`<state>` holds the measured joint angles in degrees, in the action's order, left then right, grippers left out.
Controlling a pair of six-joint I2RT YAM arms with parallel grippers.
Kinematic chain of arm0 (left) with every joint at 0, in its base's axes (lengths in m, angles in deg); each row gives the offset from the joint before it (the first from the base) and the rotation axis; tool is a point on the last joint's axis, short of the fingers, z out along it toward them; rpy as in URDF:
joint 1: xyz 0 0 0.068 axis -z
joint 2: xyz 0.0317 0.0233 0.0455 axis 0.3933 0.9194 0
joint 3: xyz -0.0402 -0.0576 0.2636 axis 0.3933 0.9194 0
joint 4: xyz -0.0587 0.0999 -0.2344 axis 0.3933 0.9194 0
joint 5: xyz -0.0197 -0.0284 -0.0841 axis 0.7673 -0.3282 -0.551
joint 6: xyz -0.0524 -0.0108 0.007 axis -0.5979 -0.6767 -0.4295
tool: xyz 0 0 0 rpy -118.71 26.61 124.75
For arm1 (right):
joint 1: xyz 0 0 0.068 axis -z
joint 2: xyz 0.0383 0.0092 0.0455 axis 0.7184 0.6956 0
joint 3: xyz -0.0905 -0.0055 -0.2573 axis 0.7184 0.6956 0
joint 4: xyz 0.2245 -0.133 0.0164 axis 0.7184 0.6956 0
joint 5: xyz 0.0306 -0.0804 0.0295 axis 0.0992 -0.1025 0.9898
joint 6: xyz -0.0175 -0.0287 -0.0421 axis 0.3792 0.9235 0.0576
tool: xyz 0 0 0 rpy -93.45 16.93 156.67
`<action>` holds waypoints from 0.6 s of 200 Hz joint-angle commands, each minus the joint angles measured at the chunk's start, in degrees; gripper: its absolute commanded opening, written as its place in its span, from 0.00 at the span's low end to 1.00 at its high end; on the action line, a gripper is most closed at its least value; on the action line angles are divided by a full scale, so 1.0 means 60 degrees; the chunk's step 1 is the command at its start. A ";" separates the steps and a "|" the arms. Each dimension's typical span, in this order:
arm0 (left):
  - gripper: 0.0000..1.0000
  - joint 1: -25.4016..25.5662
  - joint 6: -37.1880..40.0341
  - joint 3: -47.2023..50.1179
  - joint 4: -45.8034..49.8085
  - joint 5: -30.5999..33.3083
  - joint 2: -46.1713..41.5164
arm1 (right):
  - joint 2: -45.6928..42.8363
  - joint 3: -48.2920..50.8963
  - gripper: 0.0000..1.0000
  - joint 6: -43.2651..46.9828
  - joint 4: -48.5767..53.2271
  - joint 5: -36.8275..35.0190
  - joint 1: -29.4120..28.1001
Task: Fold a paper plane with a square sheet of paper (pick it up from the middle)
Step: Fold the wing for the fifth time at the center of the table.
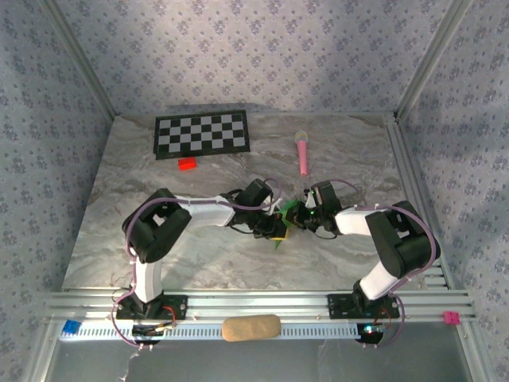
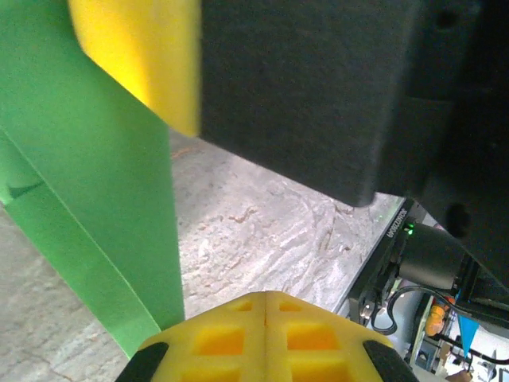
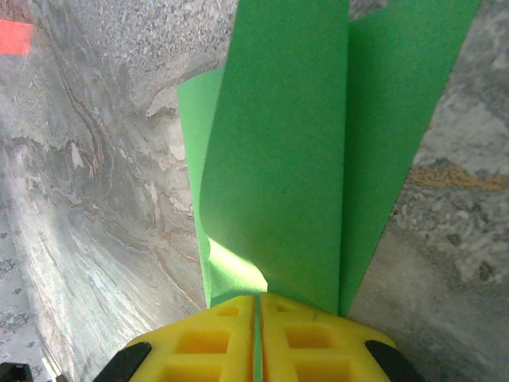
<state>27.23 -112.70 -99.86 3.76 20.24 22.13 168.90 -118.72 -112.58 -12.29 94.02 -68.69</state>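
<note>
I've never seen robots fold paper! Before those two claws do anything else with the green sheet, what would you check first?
1. Right gripper pinching the green paper: ok; green shows in the seam between its yellow fingers.
2. Left gripper holding the paper: cannot tell; jaws shut, paper runs past one side, none shows in the seam.
3. Paper folded into layers: ok, seen from the right wrist.
4. Gap between the two grippers: cannot tell; very close, contact unclear.
5. Pink toy, red block and checkerboard out of the way: ok; all lie farther back on the table.
</note>
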 commanded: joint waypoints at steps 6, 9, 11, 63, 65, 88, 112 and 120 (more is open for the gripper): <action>0.03 0.0079 0.0394 -0.0448 0.0338 0.0217 0.0224 | 0.0395 0.0114 0.12 0.0155 0.0986 -0.0611 -0.0114; 0.04 0.0082 0.0408 -0.0461 0.0364 0.0238 0.0226 | 0.0390 0.0127 0.12 0.0155 0.0992 -0.0611 -0.0126; 0.04 0.0083 0.0433 -0.0462 0.0379 0.0260 0.0237 | 0.0398 0.0125 0.12 0.0163 0.0989 -0.0611 -0.0123; 0.04 0.0184 0.0778 -0.0435 0.0963 0.0742 0.0526 | 0.0418 0.0140 0.12 0.0177 0.0993 -0.0625 -0.0132; 0.04 0.0196 0.0797 -0.0426 0.0972 0.0756 0.0532 | 0.0417 0.0139 0.12 0.0172 0.0985 -0.0625 -0.0132; 0.04 0.0286 0.0854 -0.0303 0.1071 0.0899 0.0589 | 0.0462 0.0144 0.12 0.0174 0.0989 -0.0625 -0.0117; 0.04 0.0353 0.0856 -0.0043 0.1088 0.1015 0.0513 | 0.0524 0.0149 0.12 0.0174 0.0975 -0.0625 -0.0117; 0.04 0.0375 0.0859 0.0040 0.1058 0.1017 0.0473 | 0.0533 0.0149 0.12 0.0169 0.0978 -0.0625 -0.0106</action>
<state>28.74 -108.70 -101.60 8.22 25.44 24.98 169.01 -118.87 -112.58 -12.08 94.02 -68.69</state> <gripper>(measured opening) 0.063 0.119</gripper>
